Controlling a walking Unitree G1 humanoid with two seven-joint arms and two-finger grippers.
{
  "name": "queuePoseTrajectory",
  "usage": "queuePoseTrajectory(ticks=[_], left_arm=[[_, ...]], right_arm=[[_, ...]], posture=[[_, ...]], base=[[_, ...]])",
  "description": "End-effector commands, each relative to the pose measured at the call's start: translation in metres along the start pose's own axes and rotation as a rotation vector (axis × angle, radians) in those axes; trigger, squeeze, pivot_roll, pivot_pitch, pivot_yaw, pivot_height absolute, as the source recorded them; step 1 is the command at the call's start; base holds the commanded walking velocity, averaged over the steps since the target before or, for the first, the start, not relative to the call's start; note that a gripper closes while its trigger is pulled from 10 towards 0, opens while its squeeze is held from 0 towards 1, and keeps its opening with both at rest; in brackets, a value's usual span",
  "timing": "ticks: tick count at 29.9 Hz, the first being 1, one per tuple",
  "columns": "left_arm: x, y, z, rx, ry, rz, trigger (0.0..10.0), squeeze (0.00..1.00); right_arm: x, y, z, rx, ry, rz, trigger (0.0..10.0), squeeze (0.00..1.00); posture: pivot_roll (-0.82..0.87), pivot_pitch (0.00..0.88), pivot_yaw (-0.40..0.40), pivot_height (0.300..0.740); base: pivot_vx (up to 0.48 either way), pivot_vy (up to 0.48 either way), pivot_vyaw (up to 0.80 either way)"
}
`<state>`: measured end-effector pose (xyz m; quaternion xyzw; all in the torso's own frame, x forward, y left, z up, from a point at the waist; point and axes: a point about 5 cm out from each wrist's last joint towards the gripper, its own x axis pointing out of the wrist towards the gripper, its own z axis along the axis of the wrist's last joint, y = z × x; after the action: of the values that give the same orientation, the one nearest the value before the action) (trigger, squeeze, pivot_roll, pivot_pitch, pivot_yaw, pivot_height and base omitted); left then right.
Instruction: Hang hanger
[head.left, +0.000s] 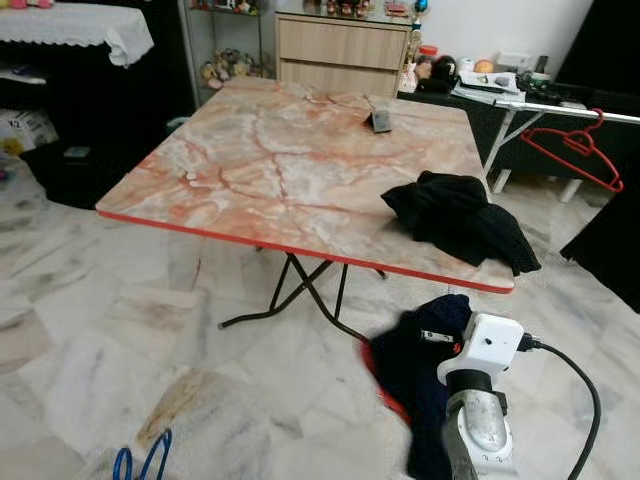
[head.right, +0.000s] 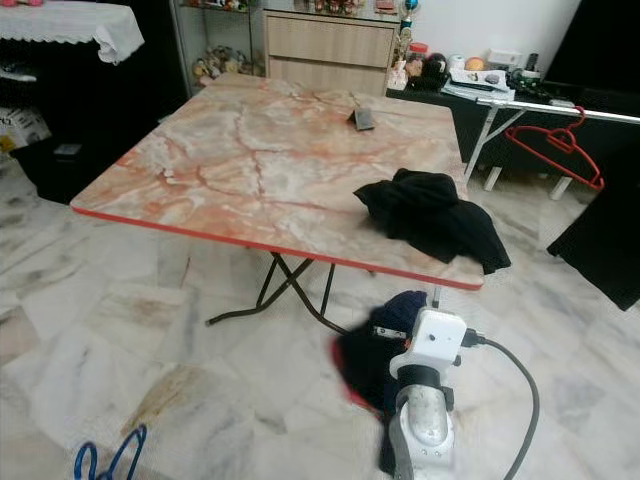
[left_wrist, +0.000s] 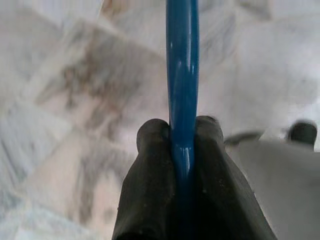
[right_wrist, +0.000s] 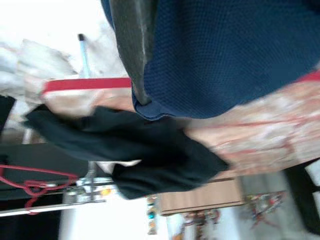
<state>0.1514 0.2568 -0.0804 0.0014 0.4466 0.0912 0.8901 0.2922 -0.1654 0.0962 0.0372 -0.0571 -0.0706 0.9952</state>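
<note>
A folding table (head.left: 250, 160) with a pink marble-patterned top and red edge stood on a pale marble-tiled floor (head.left: 90, 330). A crumpled black garment (head.left: 460, 215) lay on the table's near right corner, and a small dark object (head.left: 379, 121) sat near its far edge. The left gripper (left_wrist: 182, 145) was clamped on a blue hanger (left_wrist: 182, 75), its two black fingers (left_wrist: 150, 170) pressed against the bar; the hanger's blue loops (head.left: 140, 462) showed low at the left, above the floor. The right gripper (right_wrist: 142, 97) carried a navy garment (head.left: 425, 365) draped below the table edge, with a red strip at its lower side; its fingers were closed on the fabric. Far right, a red hanger (head.left: 575, 148) hung from a white rail (head.left: 565, 108).
</note>
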Motion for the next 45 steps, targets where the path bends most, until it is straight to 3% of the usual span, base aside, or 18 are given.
queuePoseTrajectory(ticks=[1,8,15,21,23,30,39,42,43,44,45], left_arm=[[0.000,-0.004,-0.004,-0.008,0.021,-0.007,10.0,0.00],[0.000,-0.012,-0.008,-0.011,0.024,-0.013,10.0,0.00],[0.001,-0.020,-0.008,-0.011,0.018,-0.023,10.0,0.00],[0.001,-0.023,-0.008,-0.007,0.014,-0.029,10.0,0.00],[0.000,-0.025,-0.012,-0.007,0.016,-0.031,10.0,0.00],[-0.007,-0.020,-0.032,-0.009,0.045,-0.024,10.0,0.00],[-0.009,-0.014,-0.034,-0.008,0.050,-0.016,10.0,0.00],[-0.007,-0.014,-0.030,-0.006,0.046,-0.016,10.0,0.00],[-0.006,-0.016,-0.027,-0.004,0.044,-0.016,10.0,0.00],[-0.006,-0.016,-0.027,-0.004,0.044,-0.016,10.0,0.00],[-0.005,-0.017,-0.026,-0.002,0.045,-0.017,10.0,0.00]], right_arm=[[0.006,-0.007,0.017,-0.014,-0.068,-0.025,10.0,0.00],[0.029,0.009,0.060,0.004,-0.214,0.038,10.0,0.00],[0.073,0.027,0.138,0.007,-0.430,0.119,10.0,0.00],[0.097,0.026,0.166,0.015,-0.463,0.088,10.0,0.00],[0.104,0.032,0.178,0.028,-0.483,0.115,10.0,0.00],[0.111,0.038,0.185,0.022,-0.484,0.139,10.0,0.00],[0.118,0.042,0.178,0.000,-0.447,0.189,10.0,0.00],[0.118,0.049,0.165,-0.050,-0.383,0.269,10.0,0.00],[0.115,0.058,0.154,-0.059,-0.338,0.375,10.0,0.00],[0.115,0.058,0.154,-0.059,-0.338,0.375,10.0,0.00],[0.110,0.071,0.139,-0.107,-0.276,0.507,10.0,0.00]], posture=[[-0.04,0.057,-0.039,0.740],[-0.05,0.061,-0.030,0.740],[-0.06,0.060,-0.018,0.740],[-0.06,0.059,-0.017,0.740],[-0.06,0.060,-0.018,0.740],[-0.06,0.063,-0.015,0.740],[-0.06,0.065,-0.015,0.740],[-0.06,0.064,-0.015,0.740],[-0.06,0.065,-0.015,0.740],[-0.06,0.065,-0.015,0.740],[-0.06,0.065,-0.016,0.740]], base=[[0.289,0.000,0.00],[0.289,0.000,0.00],[0.289,0.000,0.00],[0.289,0.000,0.00],[0.285,0.000,0.00],[0.283,0.000,0.00],[0.281,0.000,0.00],[0.281,0.000,0.00],[0.270,0.000,0.00],[0.270,0.000,0.00],[0.259,0.000,0.00]])
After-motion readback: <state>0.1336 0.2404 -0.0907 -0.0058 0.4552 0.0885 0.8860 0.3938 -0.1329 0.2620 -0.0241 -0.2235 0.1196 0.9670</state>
